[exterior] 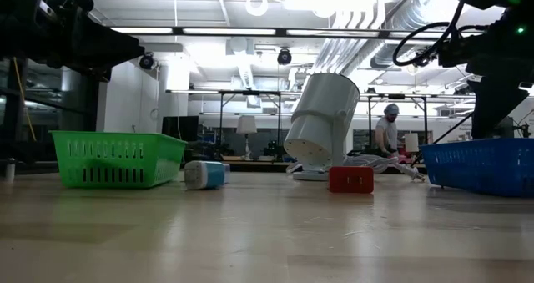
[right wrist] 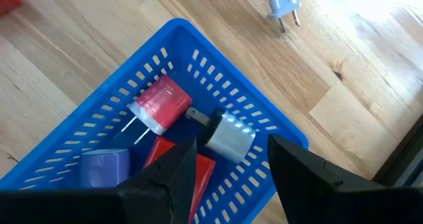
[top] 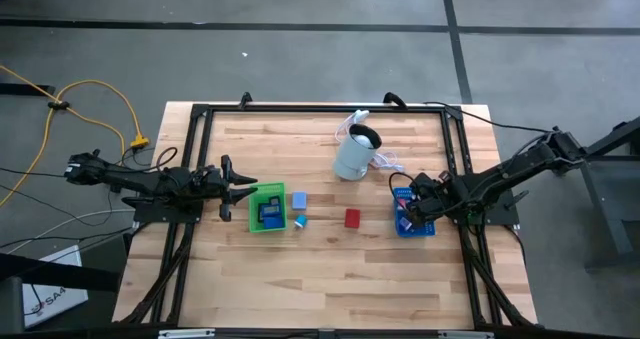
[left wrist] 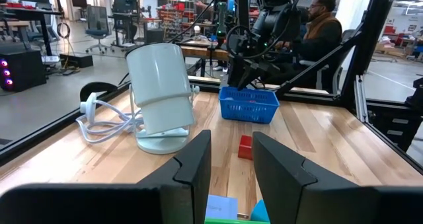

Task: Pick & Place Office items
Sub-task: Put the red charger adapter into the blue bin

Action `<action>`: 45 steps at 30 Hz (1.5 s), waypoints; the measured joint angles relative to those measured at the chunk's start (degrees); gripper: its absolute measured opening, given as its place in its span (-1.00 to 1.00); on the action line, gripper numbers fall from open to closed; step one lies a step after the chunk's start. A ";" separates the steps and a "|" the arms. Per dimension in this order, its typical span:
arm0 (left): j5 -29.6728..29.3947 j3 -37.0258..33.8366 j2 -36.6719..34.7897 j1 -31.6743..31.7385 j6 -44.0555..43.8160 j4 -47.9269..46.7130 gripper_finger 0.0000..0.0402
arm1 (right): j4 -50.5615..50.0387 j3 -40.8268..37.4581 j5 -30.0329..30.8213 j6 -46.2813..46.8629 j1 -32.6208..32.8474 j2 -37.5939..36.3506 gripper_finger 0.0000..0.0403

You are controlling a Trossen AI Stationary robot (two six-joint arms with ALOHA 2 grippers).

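Blue tray under right gripper, jaws parted, holding nothing.

A robotics lab: exposed ceiling ducts, workbenches, office chairs beyond the table.

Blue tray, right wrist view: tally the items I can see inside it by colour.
pink plug: 1
silver piece: 1
red piece: 1
purple block: 1
Total: 4 visible
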 joint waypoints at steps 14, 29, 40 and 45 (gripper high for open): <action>0.00 0.00 0.00 -0.01 0.00 -0.01 -0.48 | 1.67 0.00 -0.07 -0.37 -0.02 -1.04 -0.16; 0.00 0.00 0.00 -0.01 -0.01 -0.01 -0.48 | 21.68 0.07 1.26 -23.89 -0.02 -6.43 -0.17; -0.01 0.00 -0.02 0.00 0.00 -0.01 -0.48 | 32.75 0.07 -1.04 -36.72 -0.04 -5.18 -0.18; -0.01 0.00 -0.02 0.00 0.00 -0.02 -0.48 | 33.94 0.07 -4.53 -37.30 -1.05 -4.63 -0.18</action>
